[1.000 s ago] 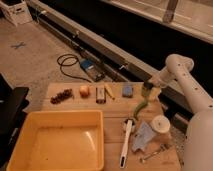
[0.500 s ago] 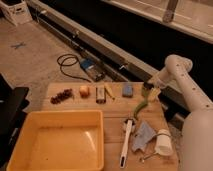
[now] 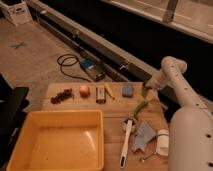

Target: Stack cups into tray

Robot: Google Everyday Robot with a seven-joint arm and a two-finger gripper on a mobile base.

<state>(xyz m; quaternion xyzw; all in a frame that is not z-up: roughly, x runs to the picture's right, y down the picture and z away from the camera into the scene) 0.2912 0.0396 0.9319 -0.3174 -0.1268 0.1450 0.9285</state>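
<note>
The yellow tray sits at the table's front left and holds nothing I can see. A white cup lies near the front right edge beside a bluish cloth. A light green item lies just in front of my gripper; I cannot tell whether it is the green cup. A dark brown item sits at the far left; I cannot tell whether it is the dark cup. My gripper hangs low over the table's far right, next to the blue block.
An orange item and a dark rectangular item lie along the table's far edge. A white long-handled brush lies right of the tray. A cable and a blue box are on the floor behind. My arm's white base stands at the right.
The white cup has shifted from the mid right toward the front right edge. My gripper has moved slightly lower.
</note>
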